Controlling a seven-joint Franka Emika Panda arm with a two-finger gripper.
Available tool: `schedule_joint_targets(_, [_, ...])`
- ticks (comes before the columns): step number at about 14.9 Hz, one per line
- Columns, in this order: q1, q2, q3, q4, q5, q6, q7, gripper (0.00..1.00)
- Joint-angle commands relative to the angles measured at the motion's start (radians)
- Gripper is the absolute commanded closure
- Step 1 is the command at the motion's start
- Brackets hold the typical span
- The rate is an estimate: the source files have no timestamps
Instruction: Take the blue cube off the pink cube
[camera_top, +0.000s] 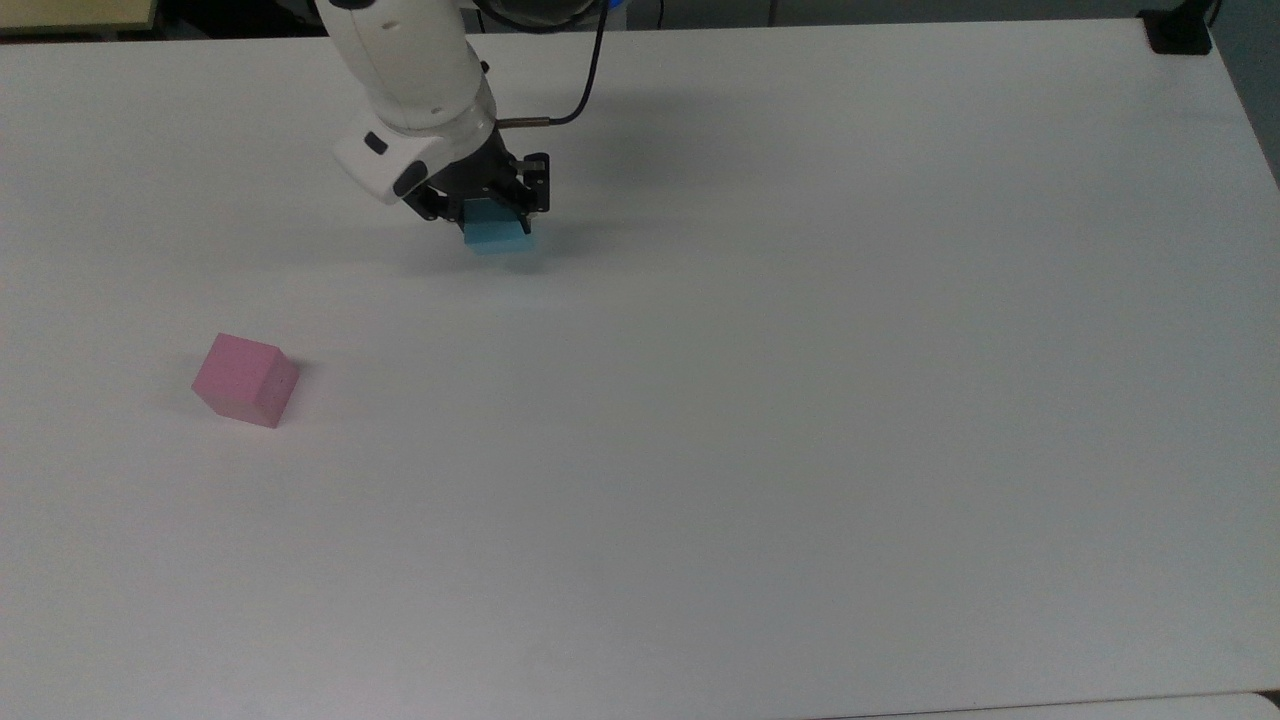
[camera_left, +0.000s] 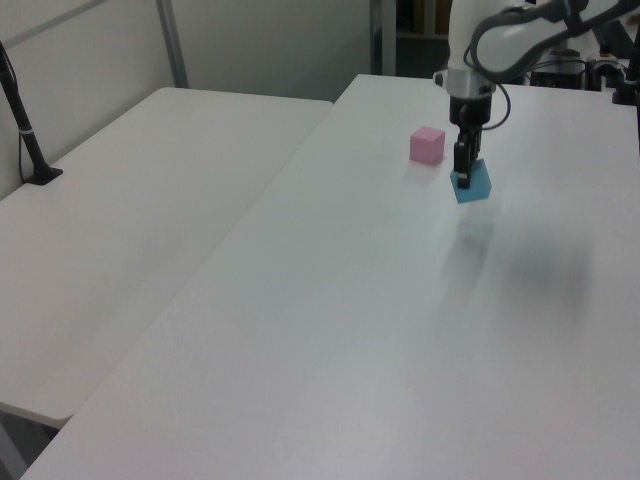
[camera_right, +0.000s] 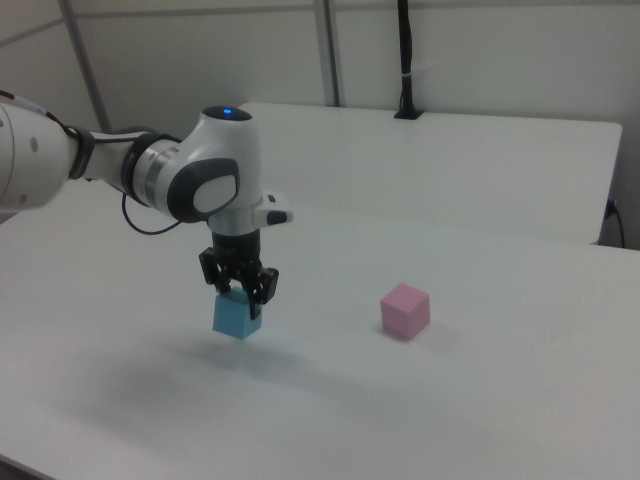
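Pink cube (camera_top: 245, 379): sitting alone on the white counter (camera_top: 800, 400) at the top view's left, nothing resting on it. Gripper (camera_top: 497, 222): hanging from the white arm toward the top view's upper middle, well apart from the pink cube, its fingers (camera_right: 266, 284) clamping the blue cube (camera_top: 497, 236) from two sides. Blue cube: being held tilted; the right view is showing it raised slightly above the counter, left of the pink cube.

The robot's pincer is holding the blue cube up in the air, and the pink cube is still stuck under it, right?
Not quite. The pincer does hold the blue cube, but the pink cube sits alone on the table, apart from it, as the right view shows.
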Motion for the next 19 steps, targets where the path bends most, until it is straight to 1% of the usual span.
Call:
schedule_joint_targets(1, [0.020,-0.014,-0.002,-0.051,-0.036,0.024,0.022,0.54])
schedule_joint_targets(2, [0.020,0.001,0.011,-0.062,-0.082,0.027,0.016,0.48])
schedule_joint_targets(3, [0.020,0.009,0.017,-0.065,-0.111,0.032,0.013,0.45])
schedule_joint_targets(5, [0.020,0.018,0.025,-0.077,-0.154,0.033,-0.028,0.36])
schedule_joint_targets(6, [0.018,0.027,0.029,-0.079,-0.163,0.033,-0.076,0.35])
schedule_joint_targets(7, [0.016,0.033,0.031,-0.077,-0.164,0.035,-0.085,0.35])
schedule_joint_targets(9, [0.015,0.035,0.031,-0.079,-0.162,0.044,-0.058,0.35])
schedule_joint_targets(10, [0.013,0.033,0.031,-0.079,-0.161,0.045,-0.005,0.36])
schedule_joint_targets(12, [0.010,0.033,0.031,-0.077,-0.151,0.047,0.052,0.36])
schedule_joint_targets(15, [0.012,0.035,0.031,-0.083,-0.125,0.105,0.144,0.36])
schedule_joint_targets(16, [0.012,0.035,0.031,-0.083,-0.125,0.108,0.146,0.34])
schedule_joint_targets(17, [0.010,0.035,0.031,-0.083,-0.125,0.108,0.146,0.12])
schedule_joint_targets(18, [0.012,0.035,0.031,-0.083,-0.125,0.107,0.146,0.00])
schedule_joint_targets(19, [0.012,0.033,0.031,-0.082,-0.125,0.102,0.148,0.00])
